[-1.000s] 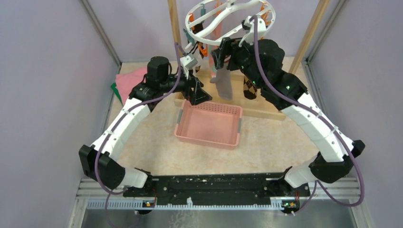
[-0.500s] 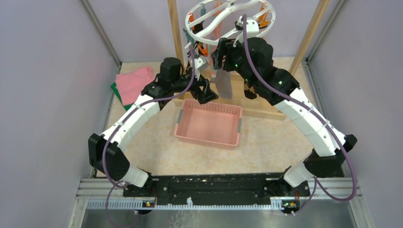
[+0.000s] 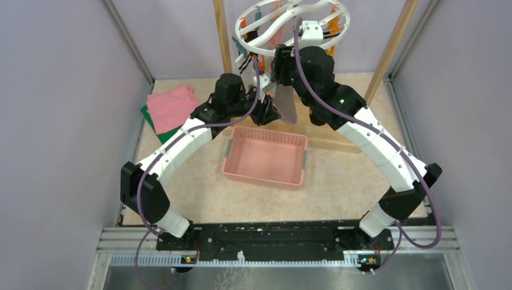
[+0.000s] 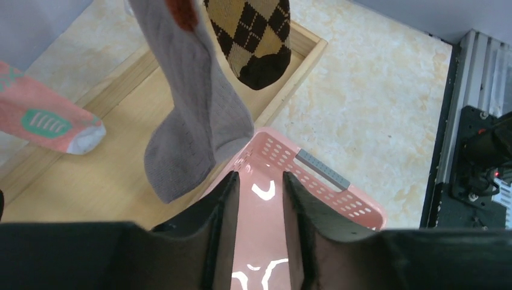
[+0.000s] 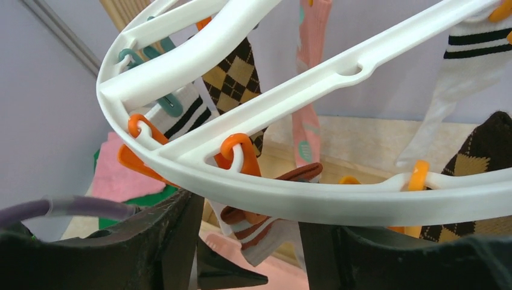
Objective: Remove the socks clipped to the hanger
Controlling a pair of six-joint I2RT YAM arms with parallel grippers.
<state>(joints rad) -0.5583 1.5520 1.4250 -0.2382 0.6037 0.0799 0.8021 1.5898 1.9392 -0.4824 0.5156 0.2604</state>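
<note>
The white ring hanger (image 3: 290,24) hangs at the back with orange and teal clips. A grey sock (image 3: 287,107) dangles below it. In the left wrist view the grey sock (image 4: 193,109) hangs just left of my left gripper (image 4: 259,181), whose jaws stand narrowly apart with nothing between them. An argyle sock (image 4: 253,36) and a pink sock with a teal patch (image 4: 48,121) hang nearby. My right gripper (image 5: 250,241) is open just under the hanger rim (image 5: 314,199), its jaws on either side of a striped sock cuff (image 5: 284,232) held by an orange clip (image 5: 241,157).
A pink basket (image 3: 265,158) sits on the table under the left gripper (image 3: 272,113). The wooden frame has posts (image 3: 220,36) and a base (image 3: 338,142) under the socks. Folded pink (image 3: 172,106) and green cloths lie at the left wall.
My left arm has swung right toward the grey sock and its jaws have narrowed. My right gripper has moved down under the hanger ring and narrowed a little.
</note>
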